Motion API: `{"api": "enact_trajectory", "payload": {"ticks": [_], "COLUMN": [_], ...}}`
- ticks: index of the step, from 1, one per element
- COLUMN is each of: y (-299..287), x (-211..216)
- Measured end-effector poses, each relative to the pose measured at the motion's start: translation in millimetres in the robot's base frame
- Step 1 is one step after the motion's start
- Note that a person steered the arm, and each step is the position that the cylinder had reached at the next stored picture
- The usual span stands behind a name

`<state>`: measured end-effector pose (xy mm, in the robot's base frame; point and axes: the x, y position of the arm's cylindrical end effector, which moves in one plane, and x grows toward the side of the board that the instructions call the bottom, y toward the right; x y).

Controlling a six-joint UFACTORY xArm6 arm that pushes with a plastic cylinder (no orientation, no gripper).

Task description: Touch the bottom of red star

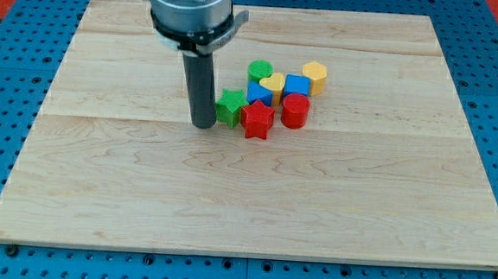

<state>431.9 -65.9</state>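
Note:
The red star (257, 120) lies on the wooden board (245, 200) at the lower left of a tight cluster of blocks. A green star (230, 106) touches its left side. My tip (203, 124) rests on the board just left of the green star and left of the red star, at about the red star's height in the view. The tip does not touch the red star.
The cluster also holds a green cylinder (260, 71), a yellow heart (273, 83), a blue block (296, 85), another blue block (258, 93), a yellow hexagon (314, 76) and a red cylinder (295, 110). Blue pegboard (10, 73) surrounds the board.

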Motion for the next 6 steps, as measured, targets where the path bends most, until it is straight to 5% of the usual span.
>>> {"api": "enact_trajectory", "payload": {"ticks": [3,6], "y": [32.6,18.1], "x": [-40.5,30.6]}}
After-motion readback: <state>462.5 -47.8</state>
